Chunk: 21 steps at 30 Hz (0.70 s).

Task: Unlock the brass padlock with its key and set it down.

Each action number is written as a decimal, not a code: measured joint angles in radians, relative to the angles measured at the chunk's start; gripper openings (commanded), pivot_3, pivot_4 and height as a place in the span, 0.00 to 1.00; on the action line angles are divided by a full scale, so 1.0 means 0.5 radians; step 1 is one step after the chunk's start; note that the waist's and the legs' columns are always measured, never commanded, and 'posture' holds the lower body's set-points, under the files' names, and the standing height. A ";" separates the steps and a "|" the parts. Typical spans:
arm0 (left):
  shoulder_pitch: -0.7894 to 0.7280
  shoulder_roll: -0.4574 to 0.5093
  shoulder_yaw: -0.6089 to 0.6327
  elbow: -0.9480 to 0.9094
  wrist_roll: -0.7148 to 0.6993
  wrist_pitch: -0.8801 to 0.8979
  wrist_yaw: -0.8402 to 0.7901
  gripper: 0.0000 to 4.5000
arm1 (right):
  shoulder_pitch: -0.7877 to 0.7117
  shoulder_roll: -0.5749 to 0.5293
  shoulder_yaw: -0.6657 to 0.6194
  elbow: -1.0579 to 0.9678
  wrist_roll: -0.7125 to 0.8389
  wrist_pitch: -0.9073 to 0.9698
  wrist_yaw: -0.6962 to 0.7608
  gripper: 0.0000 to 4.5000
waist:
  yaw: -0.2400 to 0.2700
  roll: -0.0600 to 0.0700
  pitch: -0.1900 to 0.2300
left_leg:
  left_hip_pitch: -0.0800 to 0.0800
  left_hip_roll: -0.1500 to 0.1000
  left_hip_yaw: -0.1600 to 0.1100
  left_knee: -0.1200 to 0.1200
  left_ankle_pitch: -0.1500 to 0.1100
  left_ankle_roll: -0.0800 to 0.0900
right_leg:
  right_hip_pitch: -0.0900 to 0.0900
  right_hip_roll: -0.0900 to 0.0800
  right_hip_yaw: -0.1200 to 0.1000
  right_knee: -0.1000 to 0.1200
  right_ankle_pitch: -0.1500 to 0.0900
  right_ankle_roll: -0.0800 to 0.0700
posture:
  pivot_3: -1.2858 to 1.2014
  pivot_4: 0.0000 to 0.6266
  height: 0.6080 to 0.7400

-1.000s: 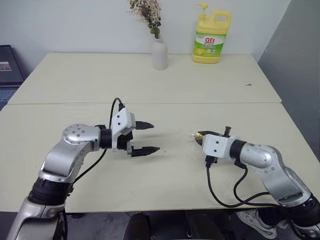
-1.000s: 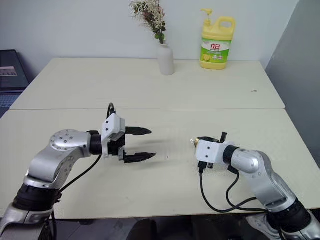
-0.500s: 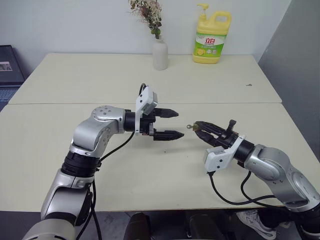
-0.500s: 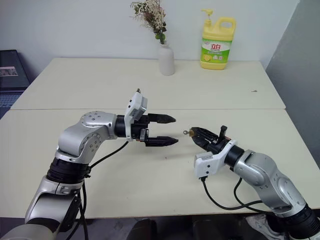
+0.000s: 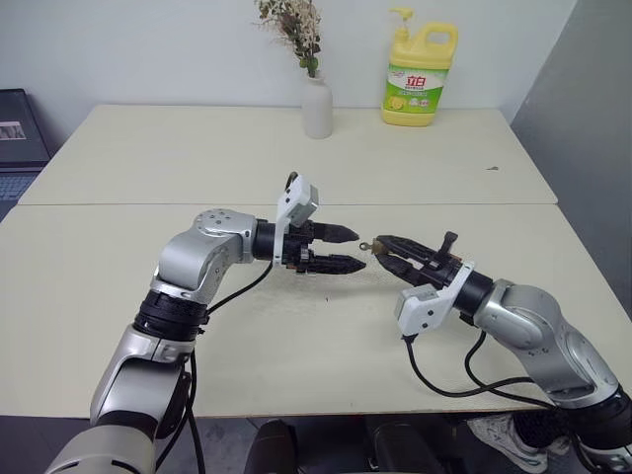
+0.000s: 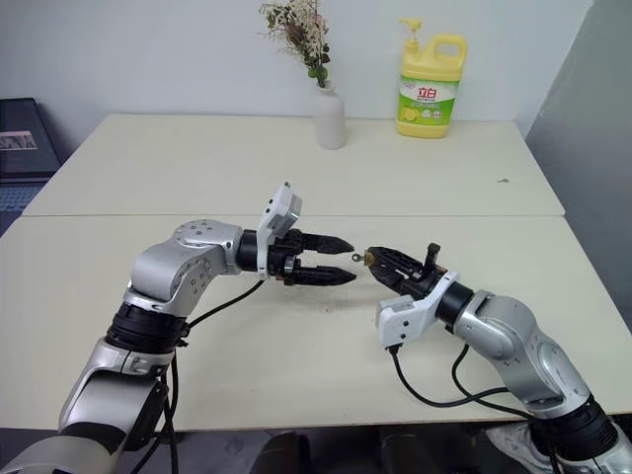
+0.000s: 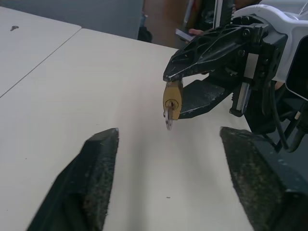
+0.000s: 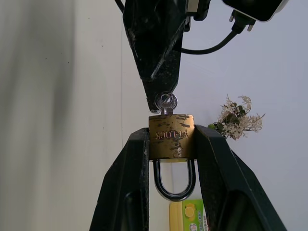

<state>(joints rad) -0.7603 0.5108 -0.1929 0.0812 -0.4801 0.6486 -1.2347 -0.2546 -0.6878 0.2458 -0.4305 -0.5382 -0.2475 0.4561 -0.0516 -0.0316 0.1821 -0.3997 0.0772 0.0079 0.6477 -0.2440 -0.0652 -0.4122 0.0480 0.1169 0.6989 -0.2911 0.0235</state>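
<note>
The brass padlock sits clamped in the right gripper above the table, key inserted; the left gripper (jaws apart) could nudge it askew.

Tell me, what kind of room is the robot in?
Probably an office or a lab room, though I can't be sure. Two plain cream tables stand pushed together by a bare wall. On them are a white vase of dried flowers and a yellow soap bottle.
</note>
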 measured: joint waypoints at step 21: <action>-0.033 -0.088 -0.013 0.066 0.069 -0.098 -0.046 0.00 | 0.001 0.011 -0.056 0.010 0.023 -0.048 0.092 0.21 | 0.004 0.000 0.000 | 0.001 0.000 -0.001 0.000 0.000 0.000 | 0.001 0.000 0.000 0.000 0.000 0.000 | 0.52 0.24 1.00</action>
<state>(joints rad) -0.7768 0.4668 -0.1994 0.1142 -0.4457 0.5998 -1.2574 -0.2543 -0.6821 0.2178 -0.4254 -0.5268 -0.2716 0.5022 -0.0497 -0.0316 0.1821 -0.3994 0.0770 0.0074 0.6479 -0.2440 -0.0652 -0.4115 0.0479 0.1168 0.6989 -0.2910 0.0234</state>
